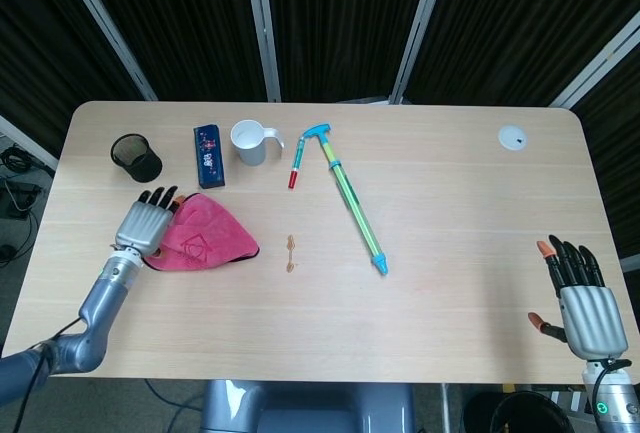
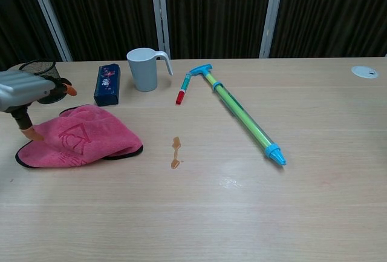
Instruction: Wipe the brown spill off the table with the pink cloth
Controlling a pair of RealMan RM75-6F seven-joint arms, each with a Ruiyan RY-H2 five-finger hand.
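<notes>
Both hands spread, left hand [image 1: 146, 222] over rumpled fleecy pink cloth [image 1: 205, 241], right hand [image 1: 582, 303] idle

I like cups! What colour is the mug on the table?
The mug is pale grey-white, seen best in the chest view.

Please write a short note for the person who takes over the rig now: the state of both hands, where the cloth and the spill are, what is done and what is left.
Left hand: open, fingers spread, over the left edge of the pink cloth; a grasp does not show yet.
Right hand: open, idle at the table's near right edge.
Cloth: crumpled on the table, left of the brown spill, apart from it.
Spill: untouched, mid-table.
Done: nothing wiped.
Left: grip the cloth, carry it right to the spill, wipe.
</notes>
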